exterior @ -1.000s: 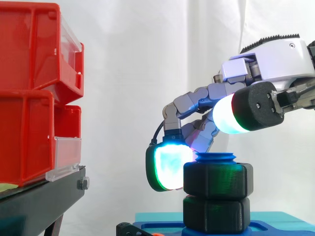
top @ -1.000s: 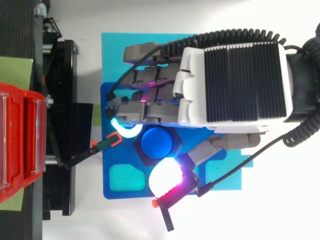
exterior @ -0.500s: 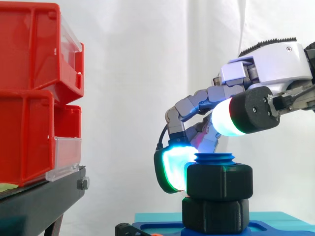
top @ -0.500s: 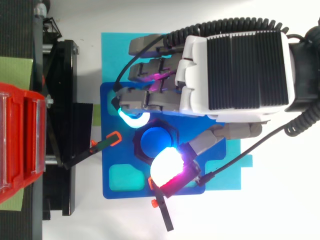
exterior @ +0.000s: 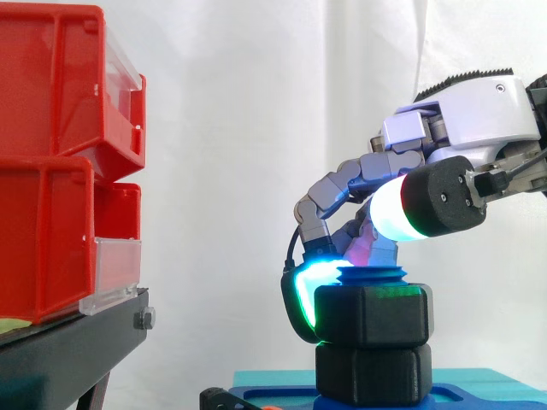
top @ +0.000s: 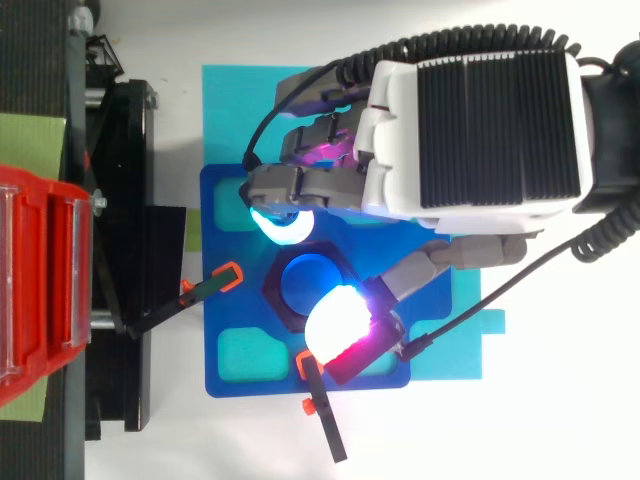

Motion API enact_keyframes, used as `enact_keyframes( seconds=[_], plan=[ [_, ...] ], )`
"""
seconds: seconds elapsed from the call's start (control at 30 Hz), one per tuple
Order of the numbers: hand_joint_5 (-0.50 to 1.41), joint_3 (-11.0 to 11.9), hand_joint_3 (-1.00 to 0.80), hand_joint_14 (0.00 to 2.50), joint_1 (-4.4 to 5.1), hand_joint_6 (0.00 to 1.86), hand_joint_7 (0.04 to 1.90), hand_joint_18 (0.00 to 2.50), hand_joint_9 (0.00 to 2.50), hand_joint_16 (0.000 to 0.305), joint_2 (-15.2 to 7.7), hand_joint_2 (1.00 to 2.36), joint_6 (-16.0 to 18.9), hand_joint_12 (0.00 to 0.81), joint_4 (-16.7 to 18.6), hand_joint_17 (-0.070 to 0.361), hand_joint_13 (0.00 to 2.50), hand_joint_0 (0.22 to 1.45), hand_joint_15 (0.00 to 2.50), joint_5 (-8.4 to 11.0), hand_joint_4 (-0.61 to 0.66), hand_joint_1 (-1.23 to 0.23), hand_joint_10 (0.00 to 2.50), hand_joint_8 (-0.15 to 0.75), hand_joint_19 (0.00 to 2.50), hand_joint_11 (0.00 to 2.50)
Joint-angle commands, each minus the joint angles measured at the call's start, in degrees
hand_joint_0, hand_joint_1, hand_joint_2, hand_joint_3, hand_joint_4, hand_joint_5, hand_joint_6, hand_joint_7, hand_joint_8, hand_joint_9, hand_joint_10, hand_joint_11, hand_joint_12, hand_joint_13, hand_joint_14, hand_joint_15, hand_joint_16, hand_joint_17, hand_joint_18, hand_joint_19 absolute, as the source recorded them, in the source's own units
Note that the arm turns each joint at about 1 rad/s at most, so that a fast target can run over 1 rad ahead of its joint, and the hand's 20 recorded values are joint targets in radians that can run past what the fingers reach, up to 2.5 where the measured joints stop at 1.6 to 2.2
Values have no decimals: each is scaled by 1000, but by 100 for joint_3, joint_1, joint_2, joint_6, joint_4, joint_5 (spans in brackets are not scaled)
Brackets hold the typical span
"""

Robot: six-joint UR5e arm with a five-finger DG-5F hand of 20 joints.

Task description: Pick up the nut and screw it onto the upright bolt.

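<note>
the nut sits on the upright bolt, whose blue top pokes out above it. below it is a second black hex piece, standing on the blue base plate; whether the two touch is hard to tell. the hand reaches in from the right and above, fingers curled down at the nut: a cyan finger pad presses its far-left face and the thumb pad hangs clear above the opposite edge. the nut lies directly under the fingers, its bore axis vertical and in line with the bolt. so any turn has to run around that vertical axis, with the pads on opposite faces. the red bins stand well apart to the left.
</note>
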Motion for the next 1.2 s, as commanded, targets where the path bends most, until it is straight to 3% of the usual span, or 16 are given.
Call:
enact_keyframes(
  seconds=[0.0,0.3,0.37,0.43,0.57,0.77,0.97,1.17],
  plan=[
    [35,-5,-500,0,-13,705,1073,642,1288,11,0,1000,0,169,-8,24,938,552,0,-14,106,-281,0,260,49,0],
    [47,223,-500,0,-136,659,1145,714,1399,10,0,1000,-71,159,-298,23,987,540,0,-155,126,-254,0,246,99,0],
    [46,320,-500,0,-162,616,1215,695,1364,12,0,1000,-115,166,-377,26,967,537,0,-190,147,-241,0,249,97,0],
    [50,381,-500,0,-171,502,1402,647,1312,14,0,1000,-132,184,-430,30,927,535,0,-208,167,-226,0,267,88,0],
    [15,592,-500,0,-188,504,1284,595,1245,15,0,1000,-194,197,-579,35,879,531,0,-260,133,-219,0,263,85,0],
    [-30,610,-500,0,-171,505,1121,567,1151,18,0,1000,-211,213,-518,40,835,525,0,-296,205,-207,0,262,81,0],
    [-80,610,-500,0,-127,503,779,462,1015,24,0,1000,-202,224,-263,53,719,515,0,-296,230,-181,0,248,45,0],
    [-100,557,-500,0,-39,502,674,295,900,25,0,1000,-202,240,54,57,581,508,0,-278,220,-164,0,226,0,0]
  ],
)
